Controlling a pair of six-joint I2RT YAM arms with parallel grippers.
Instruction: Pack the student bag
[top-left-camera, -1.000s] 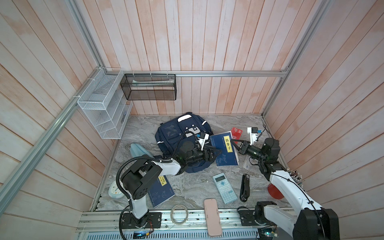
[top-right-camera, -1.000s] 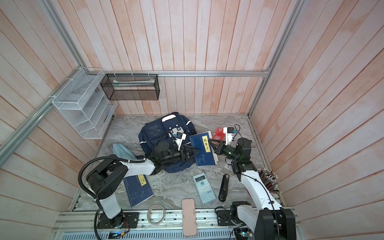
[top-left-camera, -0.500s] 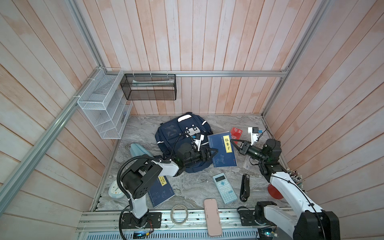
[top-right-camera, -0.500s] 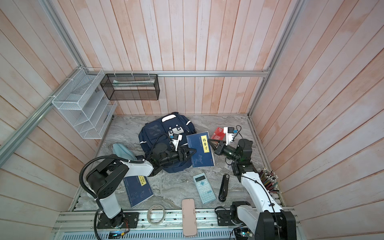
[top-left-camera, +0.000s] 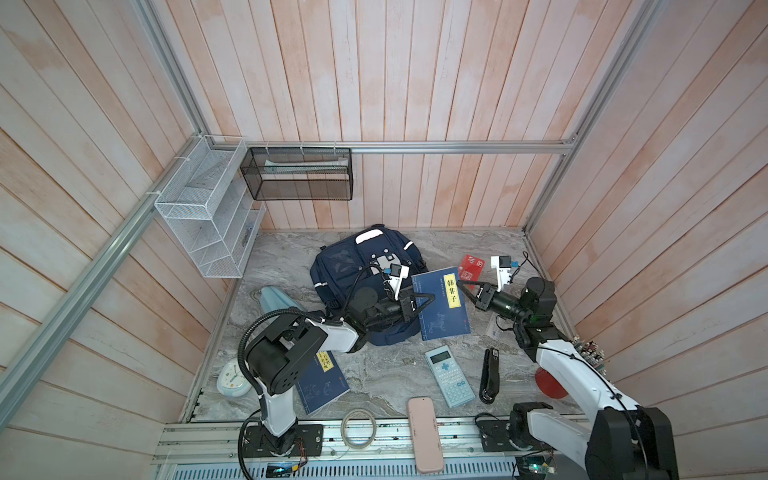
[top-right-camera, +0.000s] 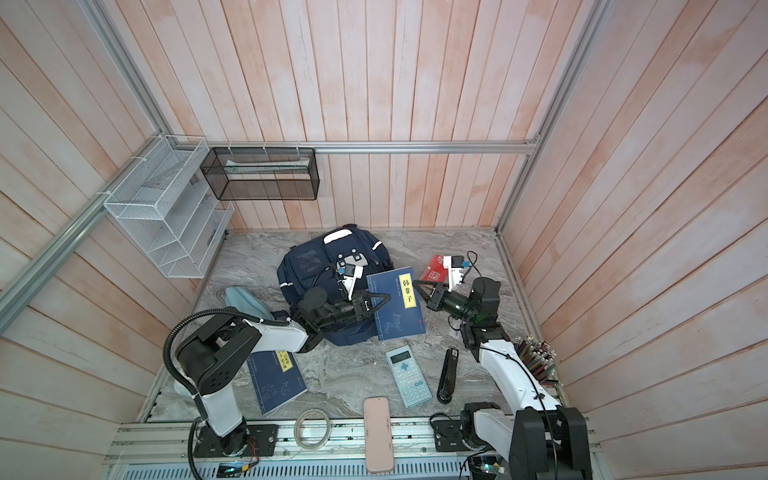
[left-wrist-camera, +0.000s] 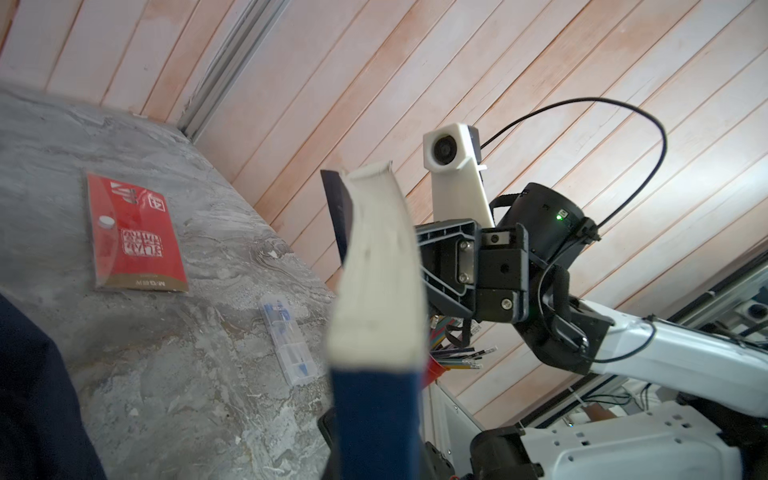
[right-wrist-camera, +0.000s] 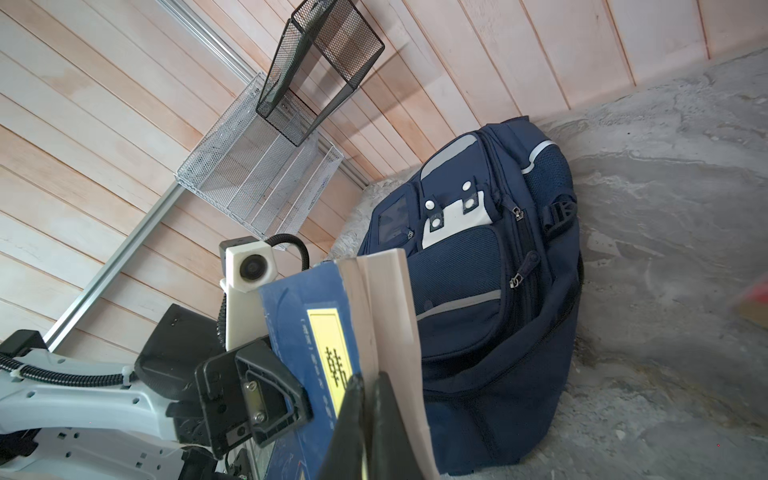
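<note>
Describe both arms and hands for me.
White shells, black joints on left arm and right arm. Ribbed black conduit on the left; thin black cable, green light on the right. Black triangular left hand and right hand, each with a white camera mount.

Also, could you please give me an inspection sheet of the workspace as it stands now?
Surface: marble-patterned tabletop, no spills seen.
Job's things: student bag lies at the back; blue book is lifted beside it.
Clutter: second blue book, calculator, stapler, pink case, tape roll, clock, red packet, light-blue pouch.
End effectors: left end effector and right end effector are both shut on the blue book's opposite edges.
Cables: black cable loops above the right wrist.
Surroundings: plank walls, white wire rack, black mesh basket.
</note>
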